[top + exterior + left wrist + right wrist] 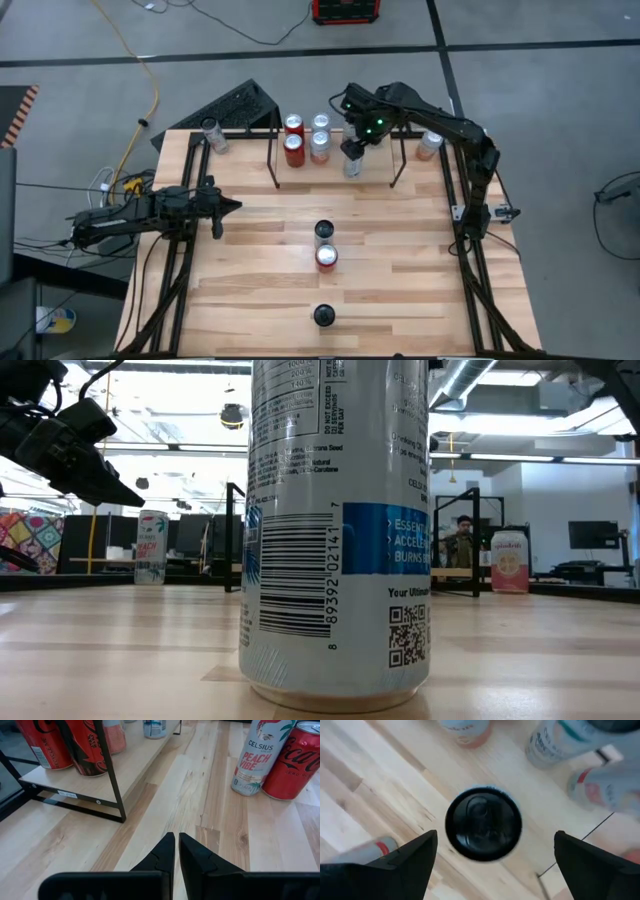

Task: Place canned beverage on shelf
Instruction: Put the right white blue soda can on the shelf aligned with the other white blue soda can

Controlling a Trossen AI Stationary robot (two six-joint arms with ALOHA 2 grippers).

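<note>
My right gripper [492, 852] hangs over the shelf [333, 150] at the worktop's far edge, fingers spread wide, holding nothing. A black-topped can [483, 823] stands upright directly below, between them, on the shelf's board. 4 more cans [306, 138] stand on the shelf's left half. My left gripper [177, 851] waits near the left edge, jaws closed, empty.

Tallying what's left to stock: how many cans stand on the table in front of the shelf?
3, lined up mid-table: a dark-topped can, a red can right beside it, and a black-topped can near the front edge. None seems hidden.
</note>
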